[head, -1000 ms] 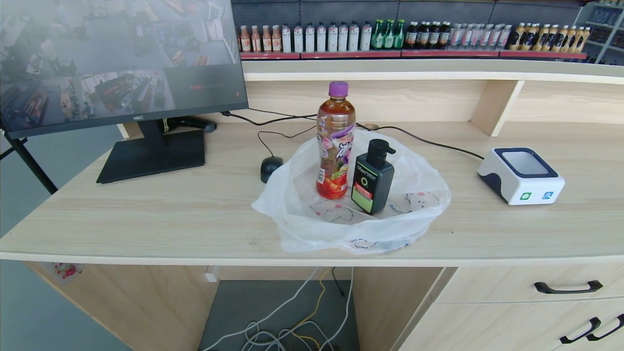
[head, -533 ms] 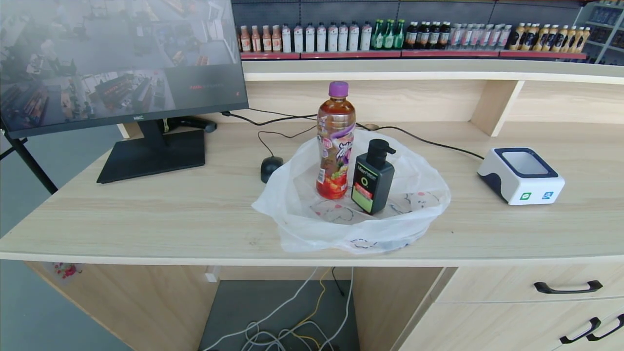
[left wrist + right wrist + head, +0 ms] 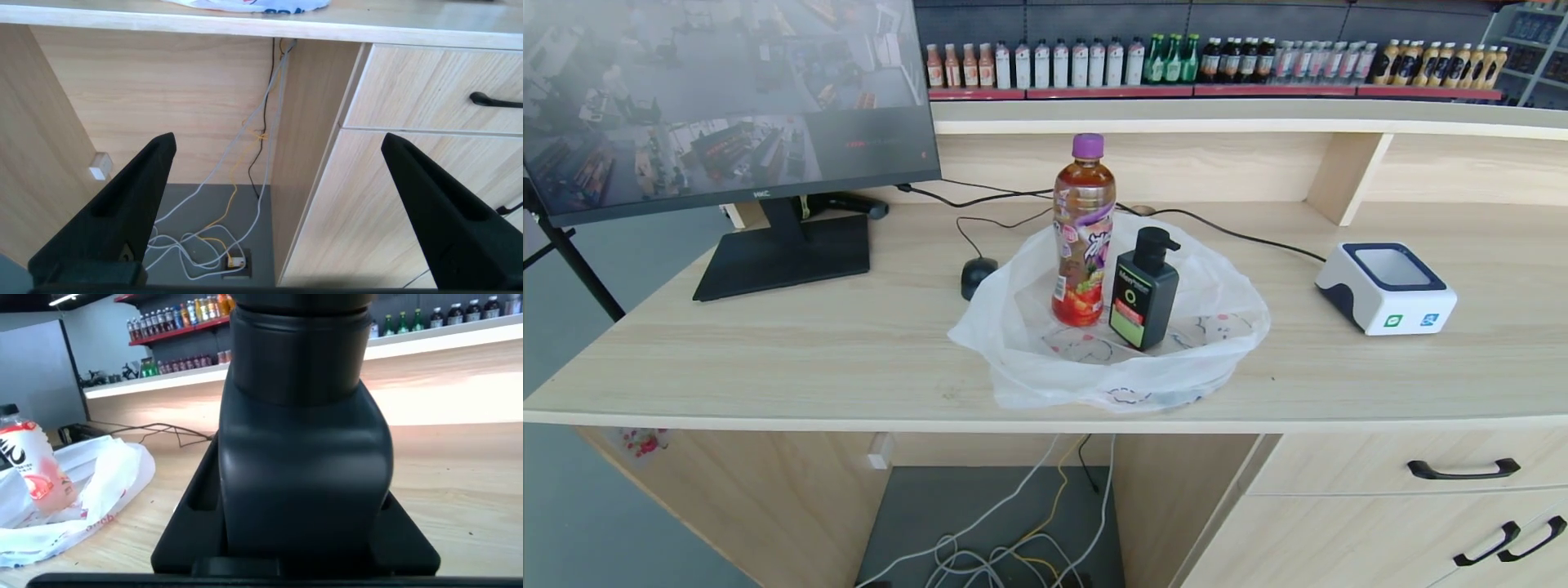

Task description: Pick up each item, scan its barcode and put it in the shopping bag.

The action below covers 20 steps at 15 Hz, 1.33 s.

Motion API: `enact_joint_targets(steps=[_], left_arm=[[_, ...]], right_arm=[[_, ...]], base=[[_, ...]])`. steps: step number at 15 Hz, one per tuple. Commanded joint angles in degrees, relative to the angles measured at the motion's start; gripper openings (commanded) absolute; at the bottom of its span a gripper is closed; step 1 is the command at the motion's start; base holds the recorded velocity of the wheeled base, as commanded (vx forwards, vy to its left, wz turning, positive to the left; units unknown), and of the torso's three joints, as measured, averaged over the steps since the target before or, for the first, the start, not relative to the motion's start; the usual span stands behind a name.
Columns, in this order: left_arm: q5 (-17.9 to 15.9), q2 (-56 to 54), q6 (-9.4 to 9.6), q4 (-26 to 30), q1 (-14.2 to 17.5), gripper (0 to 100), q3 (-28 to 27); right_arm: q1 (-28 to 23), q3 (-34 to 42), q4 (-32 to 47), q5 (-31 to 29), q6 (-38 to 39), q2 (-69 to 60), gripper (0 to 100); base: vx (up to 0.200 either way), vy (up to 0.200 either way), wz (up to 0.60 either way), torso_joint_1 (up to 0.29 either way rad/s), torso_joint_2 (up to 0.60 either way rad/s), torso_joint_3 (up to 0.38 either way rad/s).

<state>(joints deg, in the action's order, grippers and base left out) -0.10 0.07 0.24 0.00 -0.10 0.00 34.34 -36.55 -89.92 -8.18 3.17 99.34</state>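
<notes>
A tall tea bottle (image 3: 1083, 237) with a purple cap and a black pump bottle (image 3: 1145, 294) stand upright side by side inside the white plastic shopping bag (image 3: 1217, 327), spread open on the counter. The white and navy barcode scanner (image 3: 1385, 287) sits on the counter to the bag's right. My left gripper (image 3: 278, 147) is open and empty in front of the counter, facing the cabinet front. My right gripper (image 3: 302, 457) is a dark mass above the counter, with the bag (image 3: 106, 482) and tea bottle (image 3: 29, 461) off to one side of it.
A monitor (image 3: 719, 90) stands at the counter's left with a black mouse (image 3: 978, 276) and cables beside the bag. A raised wooden ledge runs along the back. Drawers with black handles (image 3: 1462, 469) sit under the counter's right; loose cables (image 3: 245, 196) hang in the open bay.
The whole head view has shifted a little, so the camera moved. The bottles, the bag and the scanner keep their places on the counter.
</notes>
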Motion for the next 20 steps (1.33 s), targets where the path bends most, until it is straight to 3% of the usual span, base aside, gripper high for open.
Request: enact_joint_targets(steps=[1,11,20], left_arm=[[0.01,0.01,0.02,0.00,0.01,100,0.00],[0.01,0.01,0.11,0.00,0.01,100,0.00],[-0.08,0.01,0.11,0.00,0.01,100,0.00]], right_arm=[[-0.33,0.16,-0.08,0.01,-0.01,-0.20,0],[-1.73,0.78,-0.08,0.01,0.08,0.50,0],[-2.09,0.34,-0.08,0.01,-0.01,1.38,0]], base=[[0.000,0.000,0.00,0.000,0.00,0.000],[0.000,0.000,0.00,0.000,0.00,0.000],[0.000,0.200,0.00,0.001,0.00,0.003]])
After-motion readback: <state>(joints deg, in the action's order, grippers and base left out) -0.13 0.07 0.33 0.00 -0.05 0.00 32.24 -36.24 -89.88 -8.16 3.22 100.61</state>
